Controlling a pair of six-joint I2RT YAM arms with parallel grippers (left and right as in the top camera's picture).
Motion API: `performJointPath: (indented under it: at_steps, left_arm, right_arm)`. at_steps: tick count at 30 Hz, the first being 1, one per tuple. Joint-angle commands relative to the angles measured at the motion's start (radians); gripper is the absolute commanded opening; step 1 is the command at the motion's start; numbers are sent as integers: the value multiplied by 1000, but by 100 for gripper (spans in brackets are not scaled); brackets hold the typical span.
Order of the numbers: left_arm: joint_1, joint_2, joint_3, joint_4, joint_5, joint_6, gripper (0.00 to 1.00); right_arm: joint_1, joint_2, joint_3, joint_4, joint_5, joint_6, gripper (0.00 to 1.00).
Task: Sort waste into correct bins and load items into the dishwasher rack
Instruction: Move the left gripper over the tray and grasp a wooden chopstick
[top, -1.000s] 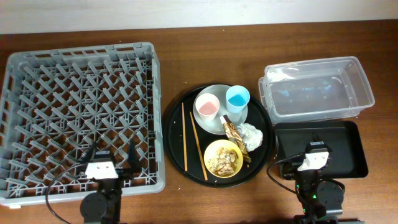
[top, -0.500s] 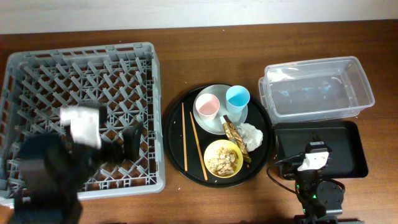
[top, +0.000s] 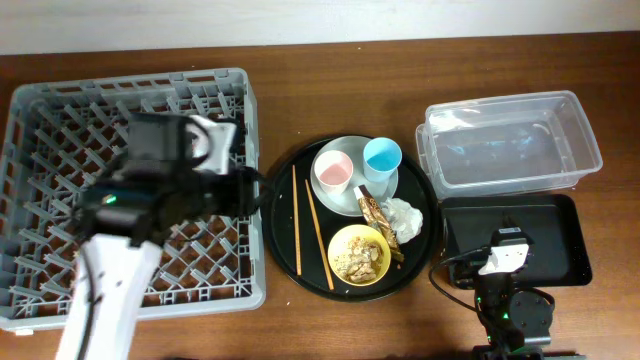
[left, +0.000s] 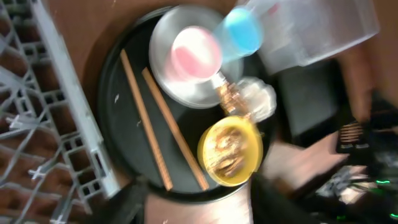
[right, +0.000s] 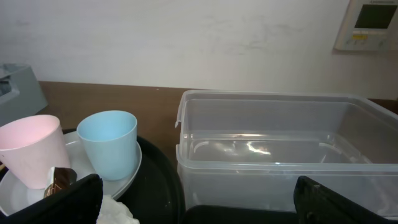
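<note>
From overhead, the left gripper (top: 245, 190) hangs over the right rim of the dishwasher rack (top: 60, 120), next to the round black tray (top: 282, 215) holding pink cup (top: 332, 171), blue cup (top: 382, 158), chopsticks (top: 297, 220) and yellow bowl (top: 359, 254), while the right gripper (top: 503, 255) sits at the small black tray (top: 560, 230). The left wrist view (badly blurred) shows its fingers (left: 134, 202) about half open, empty. The right wrist view shows fingers (right: 74, 198) apart too, facing the clear tub (right: 273, 155).

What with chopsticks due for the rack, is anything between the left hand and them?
Nothing visible does. The left hand hangs open over the right edge of the dishwasher rack; the chopsticks lie uncovered on the round black tray, only the tray's low rim between.
</note>
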Motion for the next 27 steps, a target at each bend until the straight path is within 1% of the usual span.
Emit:
performJointPath:
  at_steps: [1,3,5,8,16,22,23,27]
  left_arm:
    - [-124,69,11,0,-267,-101,39]
    - [-170,114,11,0,-325,-121,38]
    - [-206,180,11,3,-347,-136,39]
    - [-213,252,11,16,-346,-163,39]
    - [-222,367,11,22,-312,-161,38]
    - [-291,422,10,63,-325,-162,39]
    - [-303,428,10,73,-339,-172,39]
    - [-336,457,-2,85,-448,-314,36]
  right_arm:
    - [-6,-5,-5,-4,2,9,99]
    - [-6,-5,-5,-4,2,9,99]
    - [-6,-5,-5,-4,2,9,99]
    - [-6,-5,-5,-4,2,9,99]
    - [-6,-5,-5,-4,2,9,99]
    - [-6,-5,-5,-4,2,9,99]
    - [-6,-5,-5,-4,2,9,99]
    - [-6,-5,-5,-4,2,9,99]
